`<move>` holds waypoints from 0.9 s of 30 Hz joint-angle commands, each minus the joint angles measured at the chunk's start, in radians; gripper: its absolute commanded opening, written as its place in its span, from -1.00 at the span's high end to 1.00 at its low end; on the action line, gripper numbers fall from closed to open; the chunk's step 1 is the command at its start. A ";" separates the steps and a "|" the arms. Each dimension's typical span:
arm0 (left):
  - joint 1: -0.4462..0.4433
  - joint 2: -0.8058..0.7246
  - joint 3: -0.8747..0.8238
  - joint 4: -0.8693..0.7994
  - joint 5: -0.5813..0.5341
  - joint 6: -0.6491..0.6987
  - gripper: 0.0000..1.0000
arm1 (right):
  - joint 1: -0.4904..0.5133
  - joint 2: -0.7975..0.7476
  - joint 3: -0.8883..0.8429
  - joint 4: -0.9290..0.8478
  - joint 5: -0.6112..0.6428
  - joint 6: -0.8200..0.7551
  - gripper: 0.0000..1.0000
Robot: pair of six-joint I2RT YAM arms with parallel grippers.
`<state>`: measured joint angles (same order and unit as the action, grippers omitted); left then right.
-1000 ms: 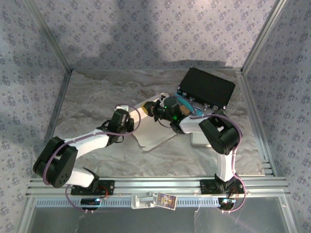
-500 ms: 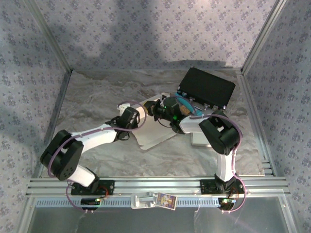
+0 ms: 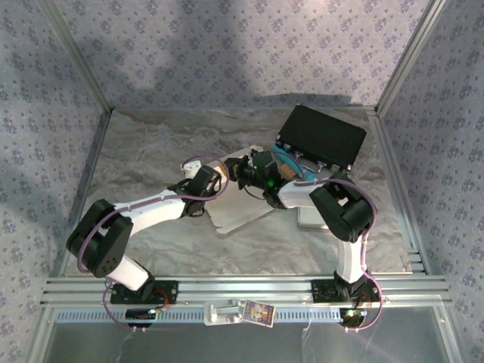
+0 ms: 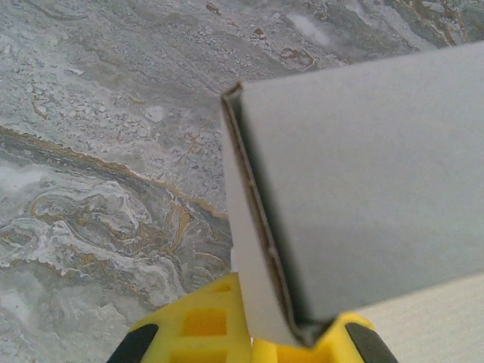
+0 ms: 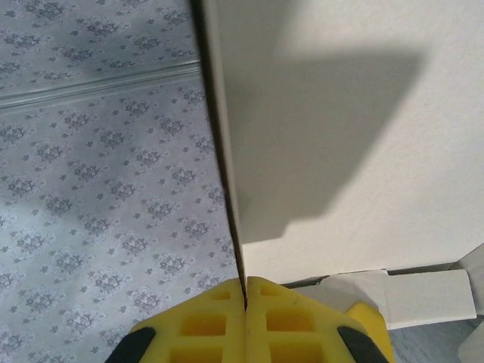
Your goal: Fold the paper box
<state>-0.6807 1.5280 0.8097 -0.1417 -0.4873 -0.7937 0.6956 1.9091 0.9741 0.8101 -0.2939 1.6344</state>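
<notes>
Past the tabletop (image 3: pixel 144 159) middle, I have the paper box (image 3: pixel 239 212) between the left gripper (image 4: pixel 293 339) and right gripper (image 5: pixel 246 293), each clamped on a panel.

The left gripper (image 3: pixel 215 181) has closed on the paper box (image 3: pixel 240 214) and clamped its edge.

White arm links (image 3: pixel 147 210), black joints (image 3: pixel 98 246), lilac cables (image 3: pixel 198 160); yellow waffle-grid jaws, black tips; green LED (image 3: pixel 266 168).
</notes>
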 commanded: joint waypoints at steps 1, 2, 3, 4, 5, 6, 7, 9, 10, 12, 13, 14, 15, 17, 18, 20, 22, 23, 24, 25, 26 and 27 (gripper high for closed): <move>0.012 0.038 0.030 -0.043 -0.003 0.003 1.00 | 0.024 -0.024 0.007 -0.100 -0.073 0.014 1.00; 0.014 0.033 0.046 -0.077 -0.013 0.002 1.00 | 0.018 -0.036 0.007 -0.122 -0.068 0.007 0.90; 0.017 0.026 0.066 -0.109 -0.011 0.010 1.00 | 0.011 -0.059 0.005 -0.160 -0.056 -0.004 0.71; 0.019 0.019 0.082 -0.138 -0.006 0.019 1.00 | 0.002 -0.086 0.005 -0.210 -0.045 -0.021 0.54; 0.025 0.010 0.103 -0.173 0.006 0.031 1.00 | -0.010 -0.127 0.011 -0.288 -0.030 -0.046 0.35; 0.032 0.003 0.119 -0.205 0.023 0.047 1.00 | -0.023 -0.170 0.021 -0.375 -0.015 -0.089 0.20; 0.042 -0.005 0.134 -0.229 0.044 0.061 1.00 | -0.037 -0.217 0.031 -0.453 0.004 -0.131 0.08; 0.069 -0.025 0.163 -0.290 0.103 0.099 1.00 | -0.062 -0.314 0.064 -0.651 0.057 -0.216 -0.14; 0.083 -0.036 0.170 -0.308 0.133 0.109 1.00 | -0.078 -0.352 0.084 -0.733 0.079 -0.250 -0.21; 0.128 -0.061 0.175 -0.328 0.244 0.143 1.00 | -0.124 -0.414 0.143 -0.902 0.108 -0.316 -0.28; 0.147 -0.071 0.181 -0.342 0.285 0.149 1.00 | -0.144 -0.428 0.172 -0.966 0.111 -0.341 -0.29; 0.163 -0.080 0.190 -0.363 0.322 0.164 1.00 | -0.166 -0.430 0.208 -1.040 0.111 -0.370 -0.29; 0.175 -0.088 0.200 -0.376 0.357 0.187 1.00 | -0.187 -0.422 0.279 -1.119 0.109 -0.393 -0.29; 0.192 -0.091 0.231 -0.424 0.409 0.217 1.00 | -0.216 -0.386 0.368 -1.230 0.100 -0.432 -0.27; 0.196 -0.092 0.249 -0.439 0.440 0.238 1.00 | -0.231 -0.365 0.402 -1.250 0.094 -0.449 -0.19; 0.199 -0.085 0.281 -0.480 0.472 0.262 1.00 | -0.242 -0.324 0.459 -1.256 0.087 -0.476 -0.14; 0.199 -0.080 0.300 -0.511 0.488 0.269 1.00 | -0.244 -0.263 0.544 -1.295 0.079 -0.495 -0.13; 0.199 -0.077 0.306 -0.518 0.493 0.269 1.00 | -0.243 -0.226 0.588 -1.317 0.061 -0.501 -0.09; 0.199 -0.077 0.311 -0.522 0.495 0.266 1.00 | -0.243 -0.190 0.627 -1.333 0.042 -0.505 -0.05; 0.200 -0.079 0.313 -0.523 0.496 0.265 1.00 | -0.239 -0.162 0.654 -1.347 0.034 -0.510 -0.02; 0.199 -0.081 0.312 -0.520 0.498 0.262 1.00 | -0.236 -0.137 0.684 -1.372 0.034 -0.522 0.00; 0.199 -0.084 0.315 -0.518 0.500 0.259 1.00 | -0.232 -0.115 0.703 -1.390 0.039 -0.537 0.01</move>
<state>-0.4843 1.4643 1.0973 -0.6067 -0.0303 -0.5571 0.4545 1.7397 1.6146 -0.4351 -0.2352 1.1614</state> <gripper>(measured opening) 0.044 0.500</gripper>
